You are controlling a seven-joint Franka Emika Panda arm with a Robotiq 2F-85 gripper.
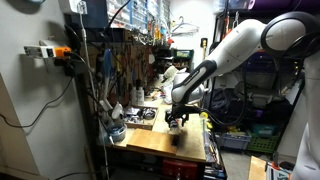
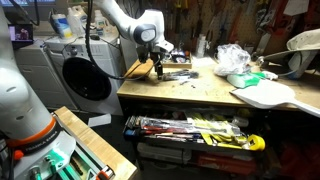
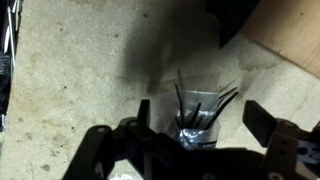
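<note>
In the wrist view a small clear plastic bag [image 3: 197,135] holding several thin black sticks lies on the pale wooden bench top [image 3: 80,70]. My gripper [image 3: 200,118] is open, one finger on each side of the bag with gaps on both sides, not touching it. In both exterior views the gripper [image 1: 177,122] [image 2: 158,68] hangs low over the bench, pointing down. The bag is hard to make out there.
A pale wooden tray of small parts [image 2: 178,72] lies just beside the gripper. A crumpled plastic bag [image 2: 232,58] and a white board [image 2: 268,92] sit further along the bench. A pegboard of tools [image 1: 125,60] stands behind. An open tool drawer [image 2: 195,130] juts out below.
</note>
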